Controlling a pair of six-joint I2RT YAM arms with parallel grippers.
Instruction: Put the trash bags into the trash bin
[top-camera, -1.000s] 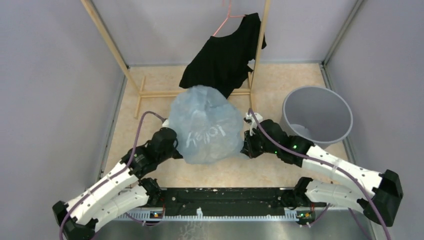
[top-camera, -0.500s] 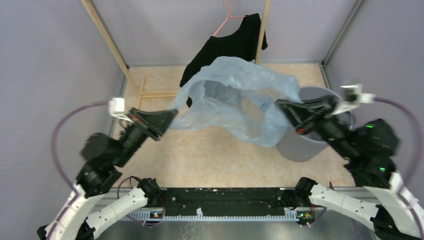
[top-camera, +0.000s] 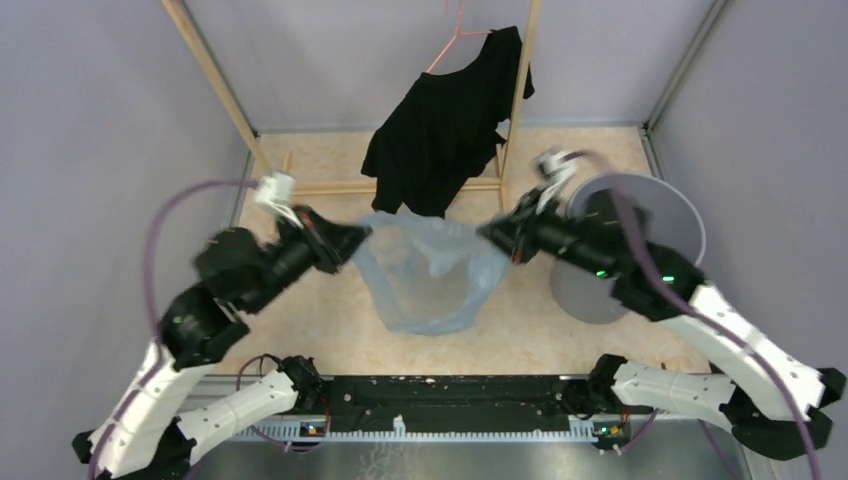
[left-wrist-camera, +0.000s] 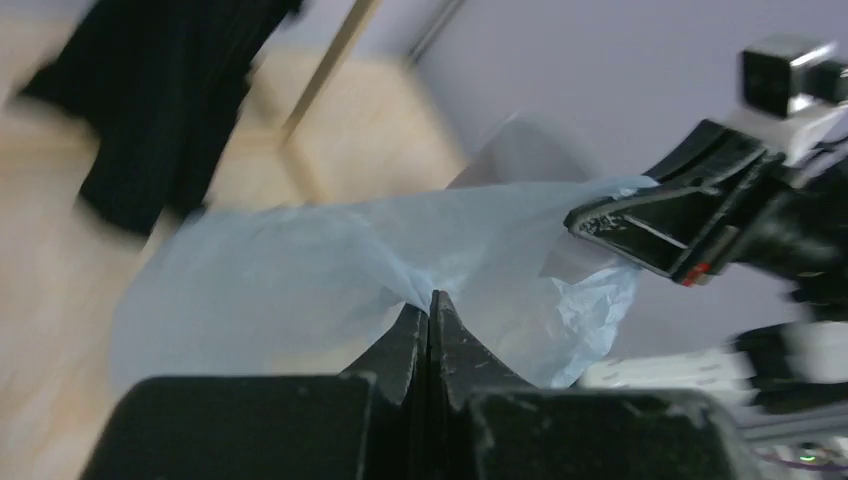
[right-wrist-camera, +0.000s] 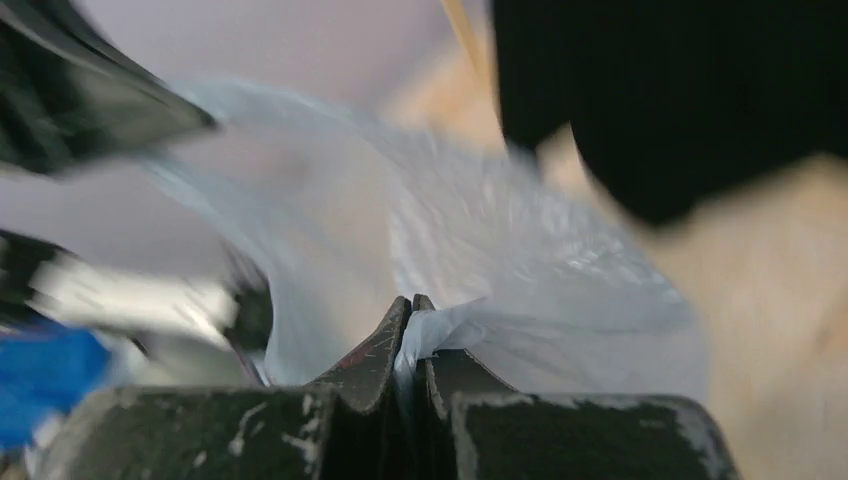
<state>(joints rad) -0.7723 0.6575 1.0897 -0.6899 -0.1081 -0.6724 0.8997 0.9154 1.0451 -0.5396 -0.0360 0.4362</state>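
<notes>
Trash bag (top-camera: 435, 255) hangs stretched between left pincer (top-camera: 361, 238) and right pincer (top-camera: 487, 234), both clamped on its edge.

Plain lilac-grey walls (top-camera: 100, 150) close the space at nine, twelve and three o'clock, with pale metal corner posts (top-camera: 683, 62) between them. The floor (top-camera: 470, 345) is a beige, speckled board — softly and evenly lit. A light wooden rack (top-camera: 218, 82) stands from eleven to one o'clock, its base bars flat on the floor. At twelve, a black shirt (top-camera: 445, 125) on a pink hanger (top-camera: 445, 50) hangs against it. A black rail (top-camera: 450, 392) crosses at six.
</notes>
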